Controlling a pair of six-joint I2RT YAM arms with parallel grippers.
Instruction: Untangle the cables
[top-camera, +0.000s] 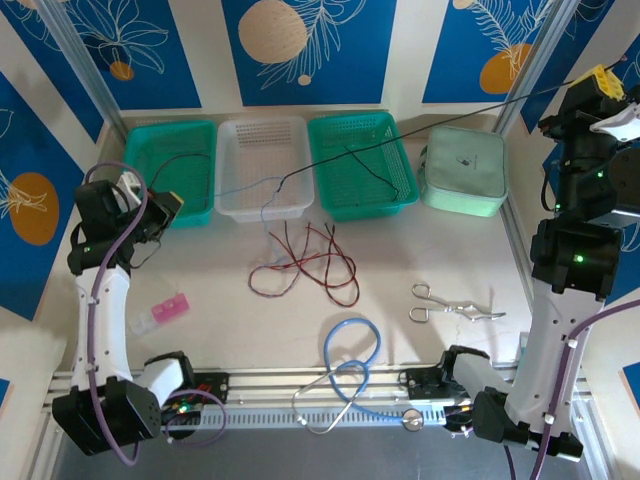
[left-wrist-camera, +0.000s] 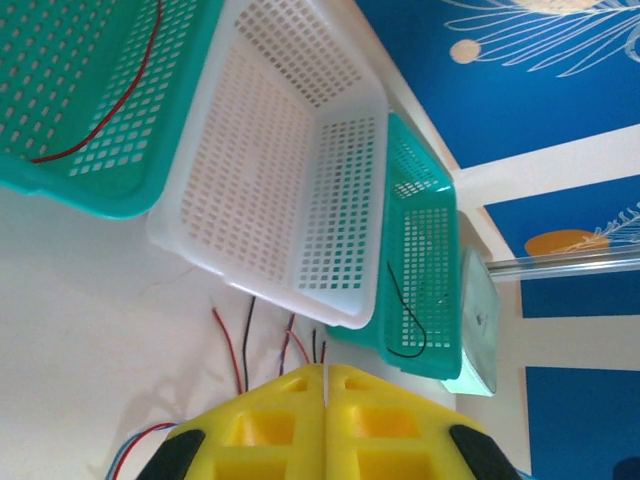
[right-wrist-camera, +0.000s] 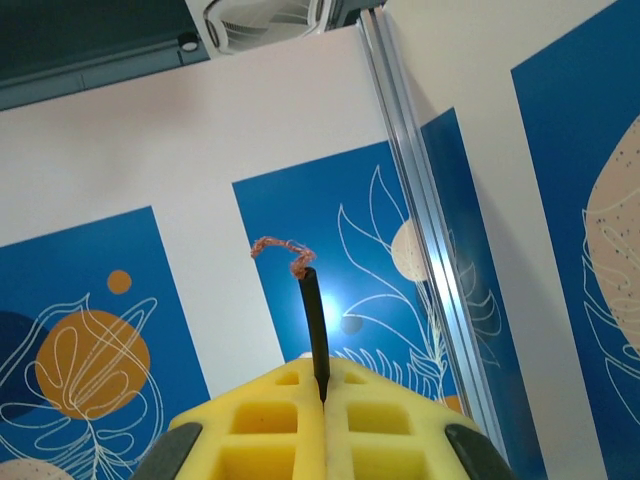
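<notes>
pinching the stripped end of a black cable (right-wrist-camera: 314, 310) between closed yellow pads, the right gripper (right-wrist-camera: 322, 372) hangs high at the far right, with copper strands poking out past the pads. from there the black cable runs in a nearly straight line down and to the left, over the green basket (top-camera: 365, 210) toward the white basket (top-camera: 240, 213). its long axis points from that gripper toward the knot of red and black cables (top-camera: 305, 262) on the desk (top-camera: 230, 330), just near of the baskets. the left gripper (left-wrist-camera: 326, 372) is closed too, low at the left; whether it pinches anything i cannot tell. it sits much closer to the knot, which lies to its right. it looks better placed to pin the loops while the right arm draws the black strand out.
</notes>
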